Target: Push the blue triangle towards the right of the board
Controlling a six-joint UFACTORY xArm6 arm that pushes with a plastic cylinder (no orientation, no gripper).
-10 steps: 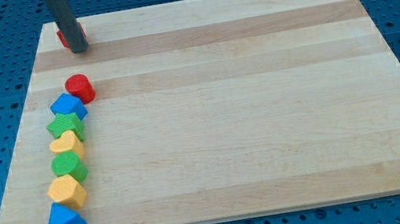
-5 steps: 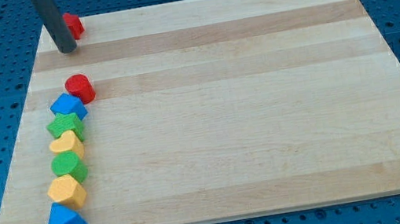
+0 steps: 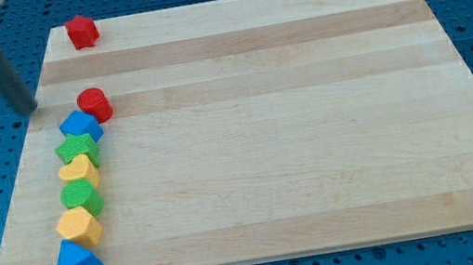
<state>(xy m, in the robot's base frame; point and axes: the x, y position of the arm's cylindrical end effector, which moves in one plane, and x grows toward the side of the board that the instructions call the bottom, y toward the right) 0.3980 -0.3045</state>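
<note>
A column of blocks runs down the left side of the wooden board [image 3: 292, 124]. At its bottom end lies the blue triangle [image 3: 77, 263], near the board's bottom-left corner. At the column's upper end a second blue block [image 3: 81, 127] has a shape I cannot make out. My tip [image 3: 28, 108] is at the view's upper left, just off the board's left edge. It is left of and slightly above that upper blue block, far above the blue triangle, and touches no block.
A red star-like block [image 3: 81, 31] sits at the board's top-left corner. A red cylinder [image 3: 95, 104] tops the column. Below the upper blue block come a green block [image 3: 78, 148], a yellow block [image 3: 81, 170], a green block [image 3: 81, 195] and a yellow block [image 3: 80, 226].
My rod has moved left and down, from beside the red star at the top edge to off the board's left edge. The red star is now fully uncovered. It moved slightly up; no other block moved.
</note>
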